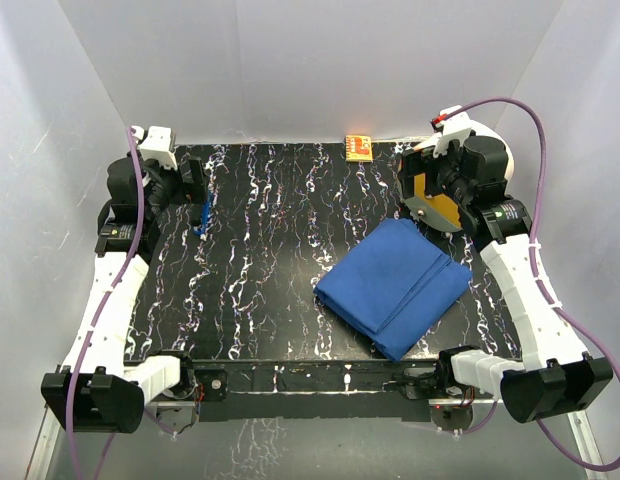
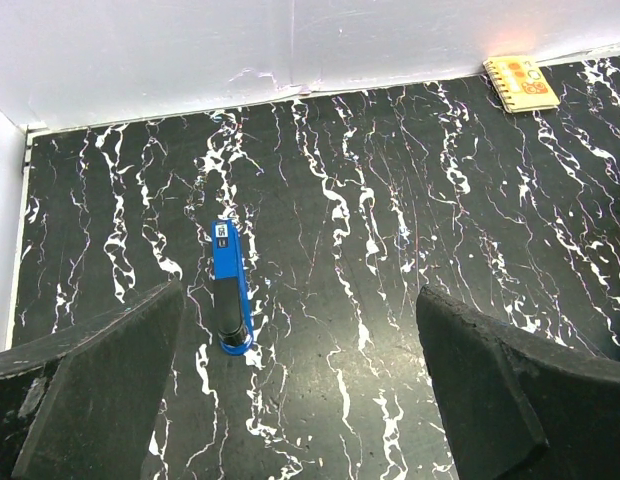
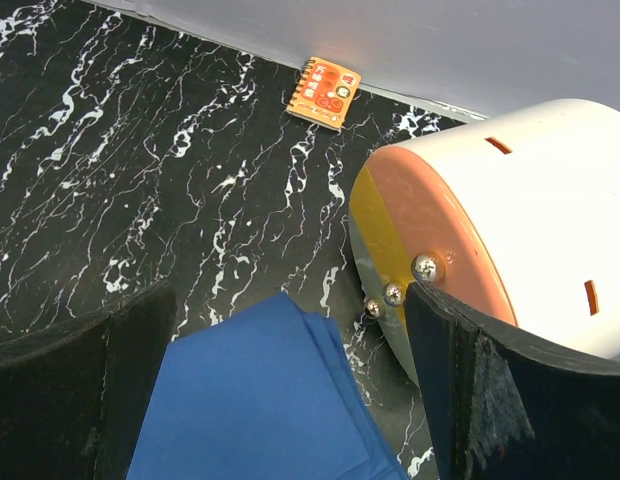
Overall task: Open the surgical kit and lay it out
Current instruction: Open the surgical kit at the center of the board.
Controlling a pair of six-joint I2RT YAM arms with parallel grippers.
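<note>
Shows the folded royal-blue cloth wrap (image 1: 395,285) lying closed at the near right of the black marbled table (image 1: 270,260), just beside the white-and-orange cylinder (image 3: 520,230). Shows left gripper (image 2: 300,300) and right gripper (image 3: 290,300) spread wide apart, both empty.

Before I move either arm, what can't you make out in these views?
- Kit contents: covered by the folded blue wrap, top and right wrist views.
- Wrap's near end: cut off by right wrist view's bottom edge.
- Label on the small blue object: too small, left wrist view.
- Part of the white-and-orange cylinder: behind the right arm, top view.
</note>
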